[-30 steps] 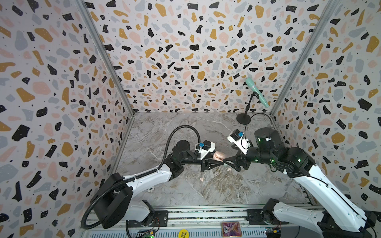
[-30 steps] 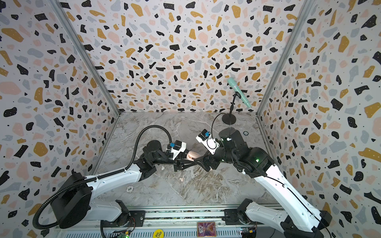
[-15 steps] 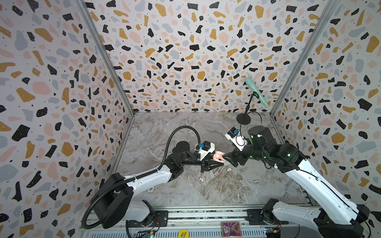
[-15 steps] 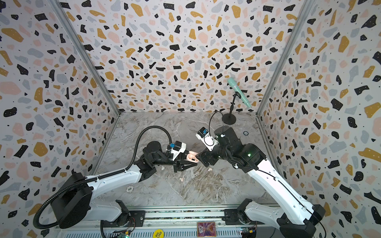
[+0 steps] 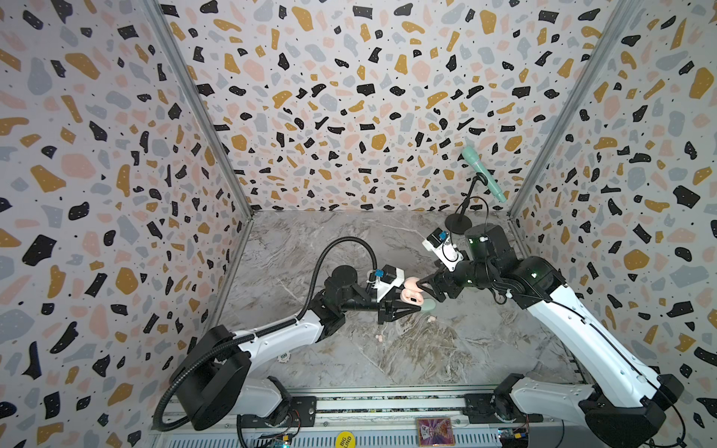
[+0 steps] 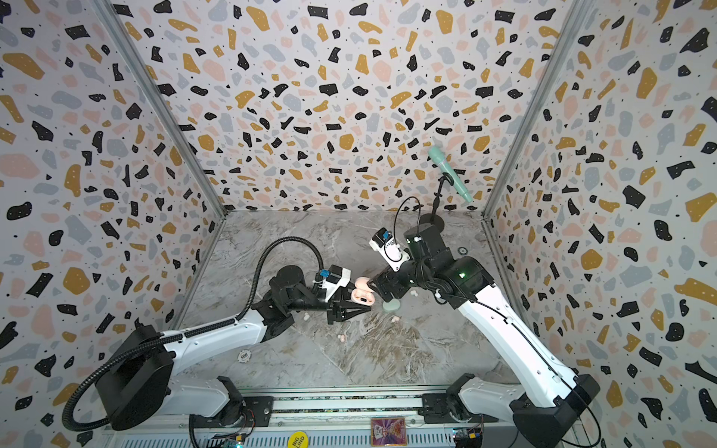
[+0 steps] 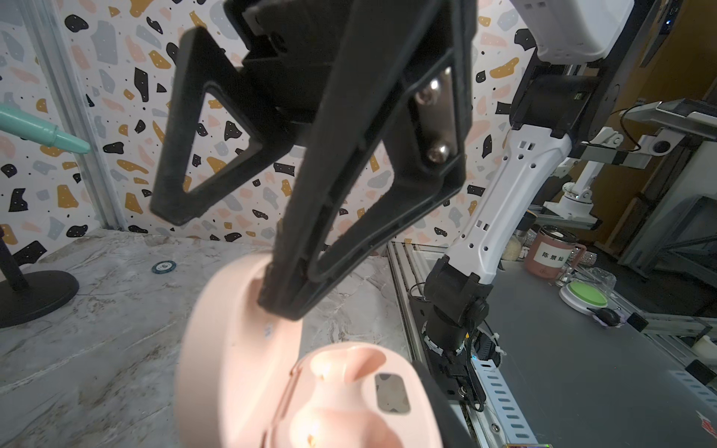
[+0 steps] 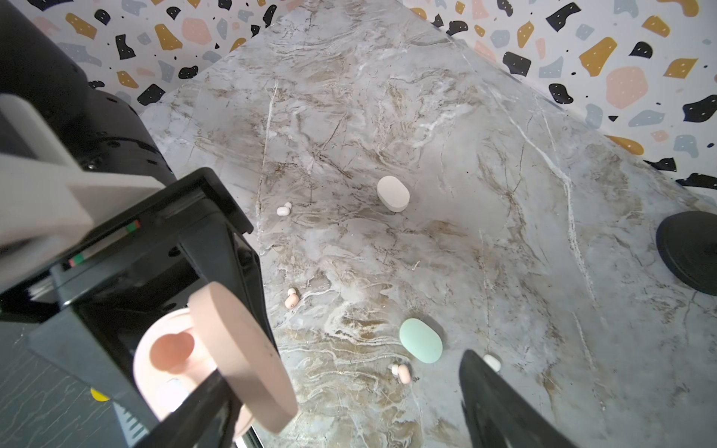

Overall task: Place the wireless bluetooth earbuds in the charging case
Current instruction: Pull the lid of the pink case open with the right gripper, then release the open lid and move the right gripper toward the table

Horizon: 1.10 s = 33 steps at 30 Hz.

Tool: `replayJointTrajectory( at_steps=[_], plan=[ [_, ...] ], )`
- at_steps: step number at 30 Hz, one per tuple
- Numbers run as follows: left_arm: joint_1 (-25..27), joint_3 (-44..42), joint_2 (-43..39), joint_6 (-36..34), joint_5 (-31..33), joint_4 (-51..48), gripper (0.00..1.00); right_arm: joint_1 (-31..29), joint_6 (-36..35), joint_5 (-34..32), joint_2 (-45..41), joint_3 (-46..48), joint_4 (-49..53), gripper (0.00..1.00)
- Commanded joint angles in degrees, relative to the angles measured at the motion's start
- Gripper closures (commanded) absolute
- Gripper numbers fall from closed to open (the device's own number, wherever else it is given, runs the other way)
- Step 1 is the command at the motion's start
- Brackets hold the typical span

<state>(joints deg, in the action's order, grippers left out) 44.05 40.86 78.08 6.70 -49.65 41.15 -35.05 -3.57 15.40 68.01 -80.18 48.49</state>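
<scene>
Bright, even light; near things go soft on my wrist feeds.
In both top views I get flat, diffuse light, walls bowing toward the edges, and only faint shadows on the marble table. On the left wrist feed the pink case is blurred and washed out. On the right wrist feed it blurs too, and the mint case throws a small soft shadow.

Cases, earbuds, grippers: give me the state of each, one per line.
pink case: lid open, wells empty, held off the table.
mint case: closed, lying on the table.
white case: closed, lying on the table.
pink earbuds: loose on the table.
white earbud: loose on the table.
left gripper: shut on the pink case.
right gripper: open, one finger against the pink case's lid.
</scene>
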Motion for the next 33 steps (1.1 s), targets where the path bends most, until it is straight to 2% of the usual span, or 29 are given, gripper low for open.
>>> replayJointTrajectory(
  at_steps=[1,7,21,33],
  plan=[
    [0.8,-0.3,-1.0,-0.4,-3.0,3.3,0.77,2.3,0.4,0.0,0.4,-1.9,-1.7,0.14],
    [1.0,-0.9,-0.3,1.5,-2.7,5.6,0.77,3.3,0.9,2.6,0.8,-0.9,-2.1,0.13],
    [1.0,1.5,1.1,-1.2,-0.1,-0.2,0.75,3.0,0.5,6.8,-0.8,-1.4,-1.2,0.07],
    [0.3,-0.7,1.0,1.9,2.2,1.5,0.76,3.0,1.5,9.1,-1.6,-1.9,-0.1,0.04]
  ],
)
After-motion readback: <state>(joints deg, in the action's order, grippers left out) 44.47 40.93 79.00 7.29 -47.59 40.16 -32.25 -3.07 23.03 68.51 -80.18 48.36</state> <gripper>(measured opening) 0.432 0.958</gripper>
